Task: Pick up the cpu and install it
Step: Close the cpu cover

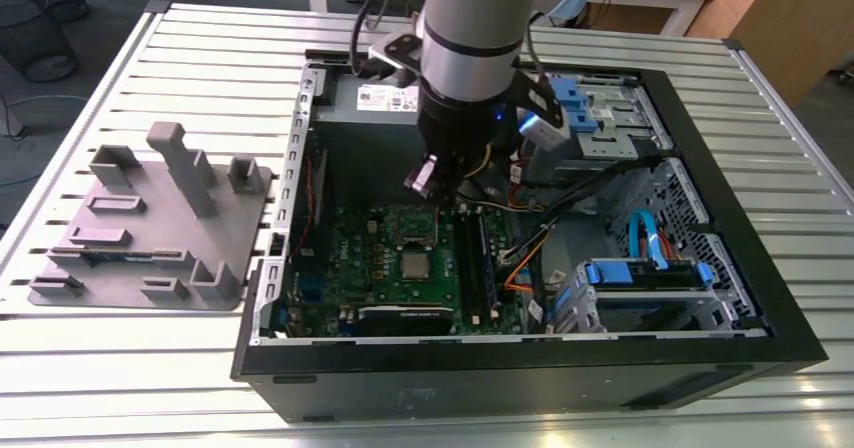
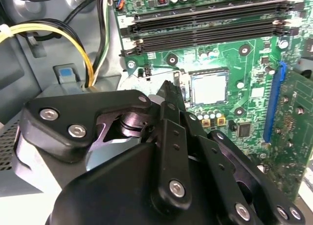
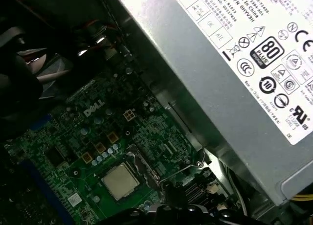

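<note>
The cpu [image 1: 416, 266], a small square chip with a pale silver top, lies flat in its socket on the green motherboard [image 1: 350, 268] inside the open computer case. It also appears in both wrist views: cpu [image 2: 209, 86], cpu [image 3: 119, 180]. My gripper [image 1: 441, 188] hangs above the board, a little beyond the socket towards the power supply, apart from the chip. Its black fingers [image 2: 168, 90] meet at the tip, shut with nothing between them.
A grey power supply [image 1: 374, 98] sits at the case's far wall. Memory slots [image 2: 210, 27], a graphics card [image 1: 407, 318], loose cables [image 1: 534, 253] and blue drive brackets [image 1: 647, 273] crowd the case. A grey fixture plate [image 1: 147, 228] with blocks lies at the exterior view's left.
</note>
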Controlling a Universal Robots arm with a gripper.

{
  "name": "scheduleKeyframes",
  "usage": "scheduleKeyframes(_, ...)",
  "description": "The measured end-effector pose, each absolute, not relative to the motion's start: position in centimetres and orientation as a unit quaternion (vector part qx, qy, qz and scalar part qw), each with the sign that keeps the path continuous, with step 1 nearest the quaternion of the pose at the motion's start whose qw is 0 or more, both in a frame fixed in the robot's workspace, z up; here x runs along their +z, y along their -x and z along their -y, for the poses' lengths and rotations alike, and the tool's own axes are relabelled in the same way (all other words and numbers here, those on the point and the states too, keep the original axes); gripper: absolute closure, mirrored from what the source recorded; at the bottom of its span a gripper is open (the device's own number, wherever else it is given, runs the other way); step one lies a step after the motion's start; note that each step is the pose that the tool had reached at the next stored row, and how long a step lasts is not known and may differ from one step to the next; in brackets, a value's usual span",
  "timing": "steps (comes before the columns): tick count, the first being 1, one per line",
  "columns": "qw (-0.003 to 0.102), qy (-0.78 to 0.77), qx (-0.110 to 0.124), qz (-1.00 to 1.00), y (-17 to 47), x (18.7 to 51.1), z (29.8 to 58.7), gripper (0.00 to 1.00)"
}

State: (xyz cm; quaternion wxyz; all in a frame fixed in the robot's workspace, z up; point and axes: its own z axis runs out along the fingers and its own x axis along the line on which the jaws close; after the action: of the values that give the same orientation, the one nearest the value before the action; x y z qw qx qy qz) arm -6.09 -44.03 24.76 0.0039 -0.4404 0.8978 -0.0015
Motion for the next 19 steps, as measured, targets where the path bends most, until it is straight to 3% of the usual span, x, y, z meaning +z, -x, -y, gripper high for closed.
scheduleKeyframes(19,-0.002,0.454,-0.013,-0.891,6.3,24.8,45.7,0.89)
